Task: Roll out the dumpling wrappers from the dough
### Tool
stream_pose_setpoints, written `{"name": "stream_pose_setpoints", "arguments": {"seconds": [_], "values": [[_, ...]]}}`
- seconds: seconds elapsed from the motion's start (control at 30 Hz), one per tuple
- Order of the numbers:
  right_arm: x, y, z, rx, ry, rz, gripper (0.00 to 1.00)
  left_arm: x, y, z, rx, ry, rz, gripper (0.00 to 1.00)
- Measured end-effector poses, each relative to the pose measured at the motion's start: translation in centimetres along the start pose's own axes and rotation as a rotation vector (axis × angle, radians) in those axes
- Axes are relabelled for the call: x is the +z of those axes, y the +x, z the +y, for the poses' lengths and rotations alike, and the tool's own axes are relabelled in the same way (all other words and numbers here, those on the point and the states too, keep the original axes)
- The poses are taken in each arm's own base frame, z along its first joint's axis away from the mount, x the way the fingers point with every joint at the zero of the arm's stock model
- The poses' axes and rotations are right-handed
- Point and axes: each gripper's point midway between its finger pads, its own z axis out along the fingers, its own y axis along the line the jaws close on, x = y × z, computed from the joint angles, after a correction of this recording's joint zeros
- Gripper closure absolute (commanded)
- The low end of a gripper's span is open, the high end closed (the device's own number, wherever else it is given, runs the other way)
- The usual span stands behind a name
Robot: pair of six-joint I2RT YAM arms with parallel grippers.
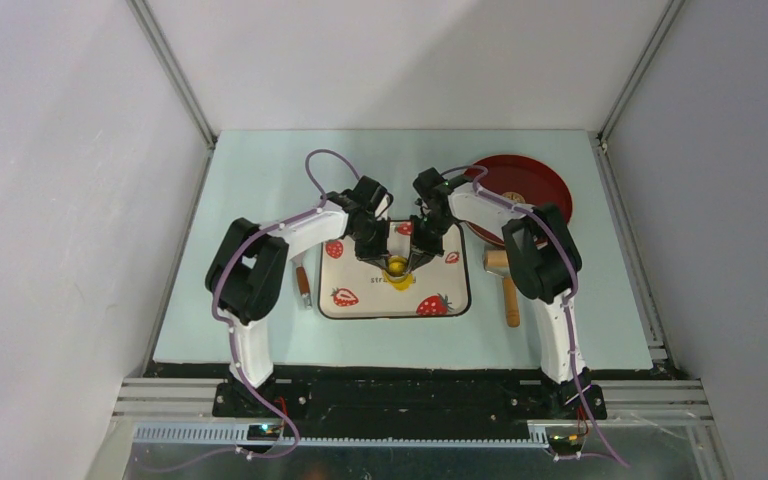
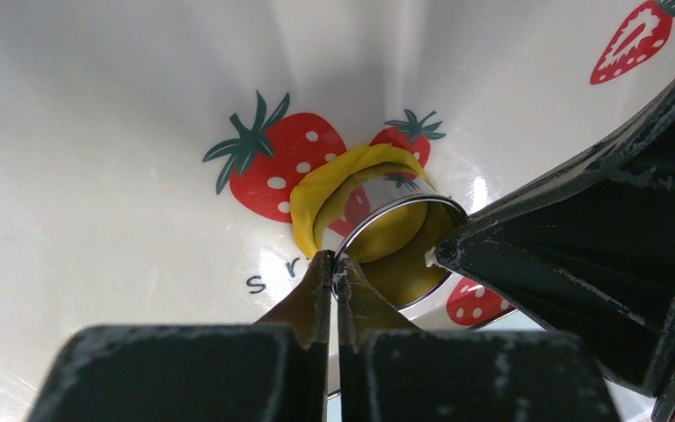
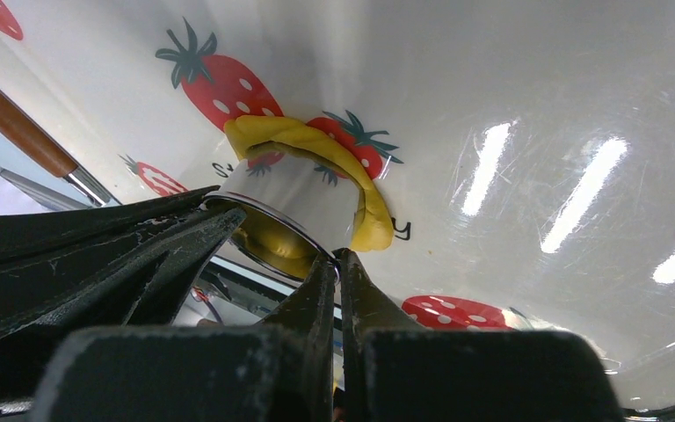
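Observation:
A small metal ring cutter (image 1: 397, 267) stands on the strawberry-print tray (image 1: 360, 300). My left gripper (image 1: 388, 262) and right gripper (image 1: 410, 262) are each shut on its thin rim from opposite sides. In the left wrist view my gripper (image 2: 335, 264) pinches the cutter's rim (image 2: 404, 204). A curled strip of bright yellow dough (image 2: 316, 198) wraps the cutter's far side, and yellow dough (image 2: 391, 237) fills its inside. In the right wrist view my gripper (image 3: 337, 258) pinches the cutter (image 3: 299, 193), with the dough strip (image 3: 316, 145) behind it.
A red plate (image 1: 545, 180) sits at the back right with a small tan spot (image 1: 513, 197) on it. A wooden mallet (image 1: 508, 290) lies right of the tray. A wooden-handled tool (image 1: 303, 285) lies left of the tray.

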Motion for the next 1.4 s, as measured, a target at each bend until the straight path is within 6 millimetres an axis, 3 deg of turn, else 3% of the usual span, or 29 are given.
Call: {"name": "stream_pose_setpoints", "arguments": {"seconds": [0.27,0.4,0.47,0.77,1.0,1.17,1.4], "values": [[-0.1,0.0,0.1,-0.007,0.006,-0.006,1.0,-0.2,-0.1,0.0,0.006,0.002,-0.015,0.99],[-0.1,0.1,0.2,-0.011,0.007,-0.008,1.0,-0.5,-0.1,0.1,0.003,0.003,-0.02,0.8],[-0.1,0.1,0.3,-0.018,0.014,-0.011,1.0,-0.7,0.0,0.3,-0.007,0.006,-0.01,0.76],[0.1,0.4,0.6,-0.031,0.032,-0.01,1.0,-3.8,-1.4,0.0,-0.03,0.05,-0.063,0.7],[0.2,0.5,0.8,-0.039,0.021,-0.004,0.74,-5.5,-2.3,-0.5,-0.027,0.078,-0.11,0.7],[1.3,1.2,0.6,-0.052,0.029,0.018,0.57,-5.9,-2.1,0.2,-0.04,0.072,-0.117,0.7],[1.2,1.4,1.0,-0.056,0.012,0.021,0.47,-5.3,-1.0,1.1,-0.05,0.055,-0.085,0.72]]}}
